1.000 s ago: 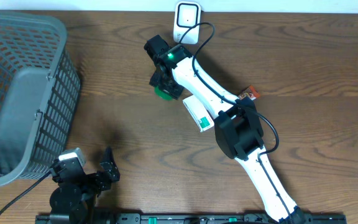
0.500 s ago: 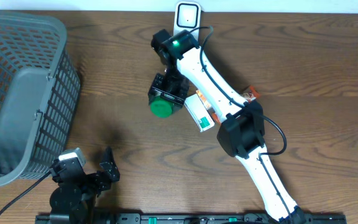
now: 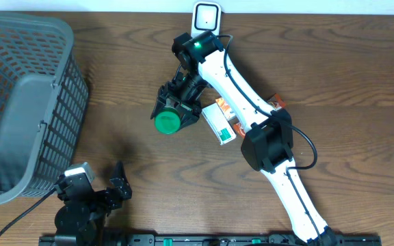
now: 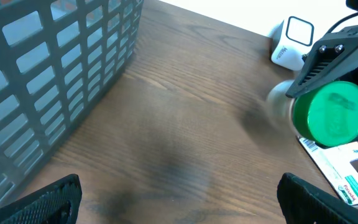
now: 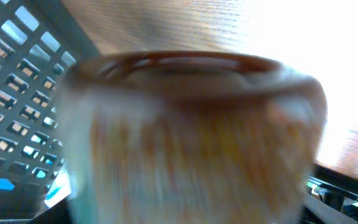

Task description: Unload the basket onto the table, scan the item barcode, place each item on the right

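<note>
The right gripper [image 3: 172, 111] reaches over the middle of the table [image 3: 347, 68], nearer the far edge than the near one, with its black fingers on either side of a jar [image 3: 167, 122] with a green lid. The jar lies on its side between them, with the lid pointing toward the near-left corner. In the left wrist view it hangs clear of the wood above a soft shadow. Its pale body is smeared there, and in the right wrist view it fills the picture as a blur of white and orange. From that I cannot tell whether the fingers are pressing on the jar or are merely around it.

Just right of the jar, partly under the white arm, a white box [image 3: 218, 124] with green print lies flat on the table. An orange-red packet [image 3: 276, 104] shows past the arm's elbow, further toward the right edge. Beyond the gripper, at the far edge, the white scanner [image 3: 206, 15] stands with its dark-framed window facing the table, and a black cable runs from the gripper along the arm.

The grey plastic basket [image 3: 19, 102] fills the far-left corner and most of the left edge, with its lattice wall facing the jar across bare wood.

The left gripper [image 3: 94, 186] is held up at the near edge, toward the left corner, well apart from the jar. Its fingers [image 4: 45, 200] are spread wide with nothing between them
</note>
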`<act>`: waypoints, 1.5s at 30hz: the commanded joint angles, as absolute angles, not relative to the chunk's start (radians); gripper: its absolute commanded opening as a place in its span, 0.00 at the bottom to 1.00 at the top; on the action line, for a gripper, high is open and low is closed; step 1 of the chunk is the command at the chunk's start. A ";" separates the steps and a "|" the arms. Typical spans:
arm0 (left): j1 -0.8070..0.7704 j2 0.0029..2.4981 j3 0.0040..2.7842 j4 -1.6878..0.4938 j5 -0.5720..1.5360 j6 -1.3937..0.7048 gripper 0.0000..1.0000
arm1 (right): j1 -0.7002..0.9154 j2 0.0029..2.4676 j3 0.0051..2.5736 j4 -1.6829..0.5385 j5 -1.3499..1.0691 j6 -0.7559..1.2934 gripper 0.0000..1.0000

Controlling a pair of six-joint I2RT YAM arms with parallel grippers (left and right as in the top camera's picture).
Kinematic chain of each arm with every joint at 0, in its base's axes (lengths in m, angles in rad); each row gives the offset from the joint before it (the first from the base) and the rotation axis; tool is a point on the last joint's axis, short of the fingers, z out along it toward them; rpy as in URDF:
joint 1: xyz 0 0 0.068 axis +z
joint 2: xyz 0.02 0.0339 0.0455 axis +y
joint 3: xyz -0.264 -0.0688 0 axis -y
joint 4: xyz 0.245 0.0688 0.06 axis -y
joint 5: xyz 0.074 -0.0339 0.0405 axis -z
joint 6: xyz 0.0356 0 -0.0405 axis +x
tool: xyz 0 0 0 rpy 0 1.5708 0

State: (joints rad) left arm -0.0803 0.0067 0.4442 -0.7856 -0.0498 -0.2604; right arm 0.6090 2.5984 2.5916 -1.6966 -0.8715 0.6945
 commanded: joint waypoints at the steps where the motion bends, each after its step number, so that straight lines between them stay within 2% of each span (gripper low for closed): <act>1: -0.084 0.006 0.442 -0.785 -0.037 -0.244 0.98 | 0.603 2.598 2.547 -1.699 -0.946 0.672 0.72; 5: -0.084 0.006 0.442 -0.785 -0.037 -0.244 0.98 | 0.601 2.598 2.405 -1.698 -0.968 0.666 0.71; 10: -0.084 0.006 0.442 -0.785 -0.037 -0.244 0.98 | 0.603 2.598 2.229 -1.666 -1.044 0.603 0.64; 17: -0.084 0.006 0.442 -0.785 -0.037 -0.244 0.98 | 0.596 2.598 2.179 -1.635 -0.963 0.601 0.60; 23: -0.084 0.006 0.442 -0.785 -0.037 -0.244 0.98 | 0.590 2.587 2.247 -1.702 -0.888 0.566 0.73; 28: -0.084 0.006 0.442 -0.785 -0.037 -0.244 0.98 | 0.595 2.523 2.323 -1.702 -0.899 0.552 0.95; 35: -0.084 0.006 0.442 -0.785 -0.037 -0.244 0.98 | 0.600 2.384 2.382 -1.698 -0.915 0.552 0.95; 38: -0.084 0.006 0.442 -0.785 -0.037 -0.244 0.98 | 0.604 2.324 2.382 -1.669 -0.898 0.547 0.99; 41: -0.084 0.006 0.442 -0.785 -0.037 -0.244 0.98 | 0.610 2.279 2.382 -1.565 -0.739 0.453 0.99; 45: -0.084 0.006 0.442 -0.785 -0.037 -0.244 0.98 | 0.648 2.265 2.382 -1.465 -0.387 0.276 0.99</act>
State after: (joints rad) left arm -0.0803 0.0067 0.4442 -0.7856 -0.0498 -0.2604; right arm 0.6132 2.2604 2.3760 -1.4876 -0.6754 0.4347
